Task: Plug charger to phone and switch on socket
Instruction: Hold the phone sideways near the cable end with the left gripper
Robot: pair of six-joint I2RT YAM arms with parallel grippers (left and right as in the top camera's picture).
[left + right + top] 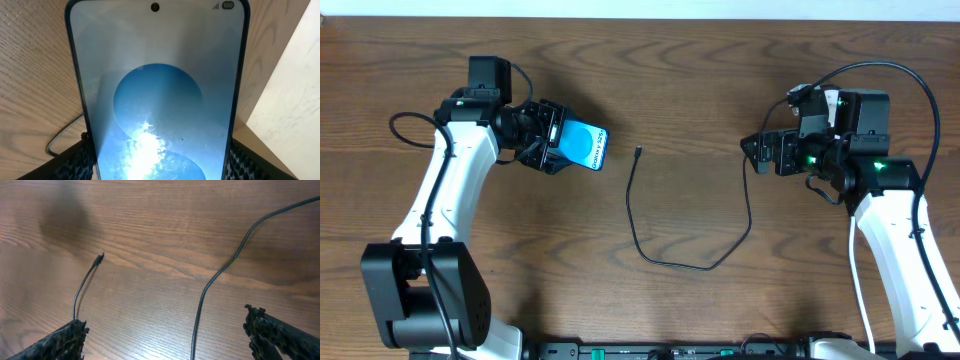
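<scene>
The phone (584, 146), its screen bright blue, is clamped by its long edges in my left gripper (552, 140) at the left of the table. In the left wrist view the phone (157, 90) fills the frame, with a dark pad (75, 160) against each side. The charger (638, 215) is a thin black cable looping over the middle of the table. Its plug tip (637, 152) lies free, a short way right of the phone. My right gripper (760, 150) hangs open over the cable's right stretch. From the right wrist I see the plug tip (100, 257) and the cable (220, 272) ahead of the spread fingers (70, 337). The socket is out of view.
Wood-grain table (700, 90) all around. A pale surface (295, 90) shows beyond the table's edge in the left wrist view, and a thin grey cable loop (62, 140) lies at lower left there. Both arm bases stand at the near edge.
</scene>
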